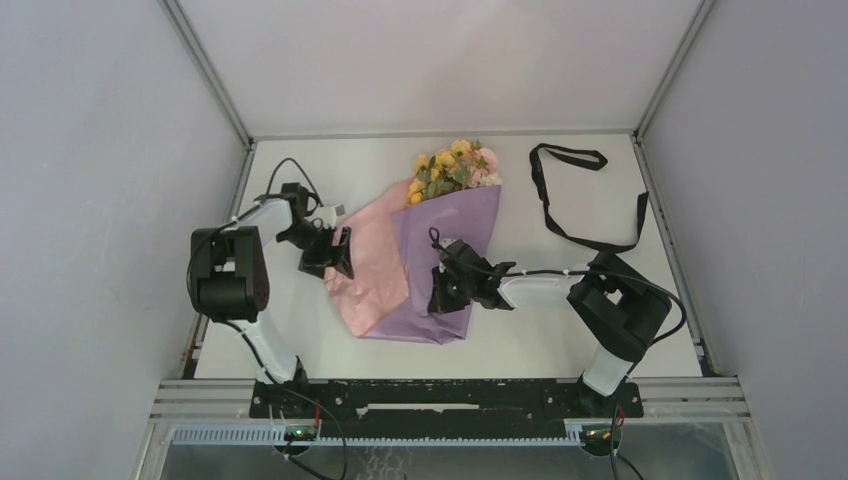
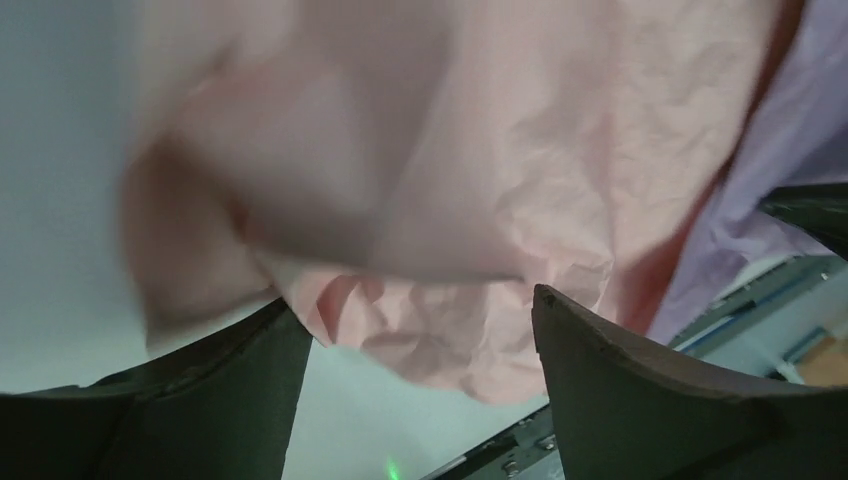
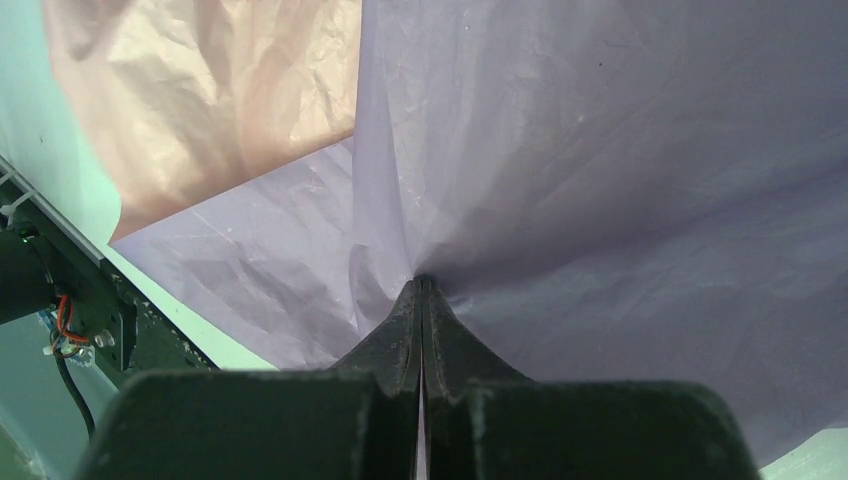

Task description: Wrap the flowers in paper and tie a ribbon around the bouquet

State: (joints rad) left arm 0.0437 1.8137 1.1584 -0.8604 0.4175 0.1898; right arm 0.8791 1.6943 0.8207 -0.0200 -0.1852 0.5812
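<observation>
Evidently the right gripper (image 3: 420, 285) is clamped tight on a lilac fold of the paper (image 1: 455, 215), pinning it below the flowers (image 1: 452, 165) at twelve o'clock; the left gripper (image 2: 415, 305) gapes at its pink flap, seemingly holding nothing; the ribbon (image 1: 566, 150) lies at two o'clock.

Elbow of left arm (image 1: 232, 268) held raised; left gripper (image 2: 415, 310) seen with jaws spread wide, apparently nothing clamped. Right arm (image 1: 545, 285) stretched leftward; right gripper (image 3: 421, 290) closed, paper (image 3: 600, 150) pinched.
</observation>
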